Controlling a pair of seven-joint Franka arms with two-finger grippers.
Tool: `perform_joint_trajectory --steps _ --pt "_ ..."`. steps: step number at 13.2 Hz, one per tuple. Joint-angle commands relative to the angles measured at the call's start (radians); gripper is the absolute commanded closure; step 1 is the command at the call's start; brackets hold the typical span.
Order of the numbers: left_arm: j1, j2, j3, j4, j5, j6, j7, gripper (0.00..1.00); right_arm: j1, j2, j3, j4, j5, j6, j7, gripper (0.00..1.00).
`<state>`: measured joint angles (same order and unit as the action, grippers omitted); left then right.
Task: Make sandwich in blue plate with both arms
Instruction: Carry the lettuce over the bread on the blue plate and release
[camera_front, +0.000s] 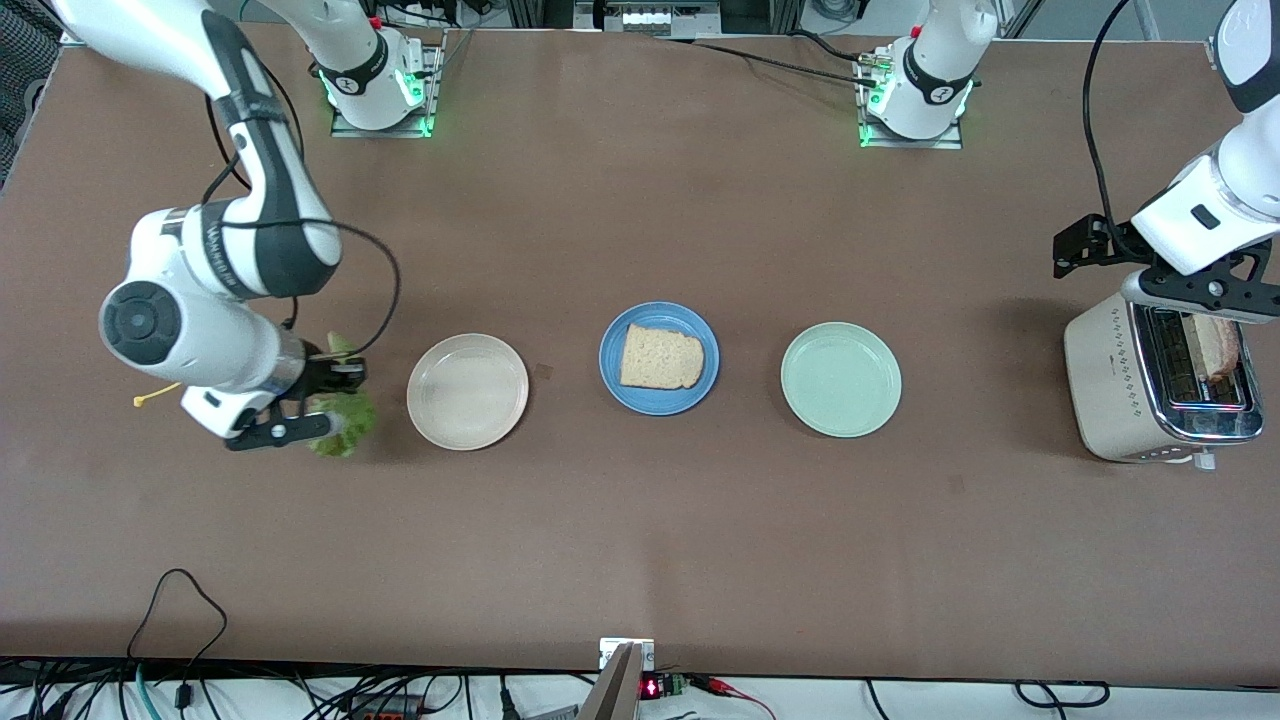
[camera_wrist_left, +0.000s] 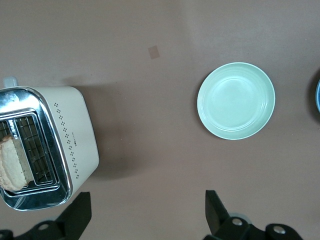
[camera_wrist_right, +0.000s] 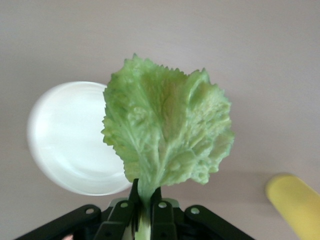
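Over the brown table (camera_front: 640, 540), right hand (camera_wrist_right: 146, 212) pinches lettuce (camera_wrist_right: 167, 135); left hand (camera_wrist_left: 147, 217) gapes above the toaster (camera_wrist_left: 47, 150).

Blue plate (camera_front: 612, 375) (mid-table) holds one toasted bread slice (camera_front: 660, 358) — lettuce leaf (camera_wrist_right: 167, 132) hangs pinched at its stem.

Big brown table (camera_front: 640, 540) fills most of the frame, with tangled black cables (camera_front: 300, 695) along the bottom edge, pretty evenly lit.
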<state>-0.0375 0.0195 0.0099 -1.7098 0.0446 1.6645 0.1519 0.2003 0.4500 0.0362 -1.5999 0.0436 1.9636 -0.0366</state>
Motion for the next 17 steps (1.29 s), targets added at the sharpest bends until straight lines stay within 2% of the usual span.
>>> perform_joint_trajectory --steps 1,7,10,13,17 --pt "0.005 -0.01 -0.001 -0.013 -0.014 0.001 0.025 0.0 0.04 0.058 0.071 0.067 0.01 -0.005 -0.064 1.0" --pt "0.016 0.005 -0.001 -0.007 -0.014 0.008 0.026 0.0 0.209 0.194 0.079 0.245 0.001 0.011 -0.432 1.0" --pt "0.013 0.007 -0.002 -0.008 -0.012 0.001 0.02 0.0 0.295 0.246 0.079 0.259 -0.001 0.066 -0.63 1.0" --pt "0.013 0.014 -0.001 -0.007 -0.012 -0.003 0.012 0.0 0.336 0.291 0.08 0.261 0.001 0.145 -0.824 1.0" --pt "0.019 0.017 0.001 -0.002 -0.012 -0.025 0.028 0.0 0.454 0.341 0.07 0.27 -0.014 0.187 -0.832 1.0"
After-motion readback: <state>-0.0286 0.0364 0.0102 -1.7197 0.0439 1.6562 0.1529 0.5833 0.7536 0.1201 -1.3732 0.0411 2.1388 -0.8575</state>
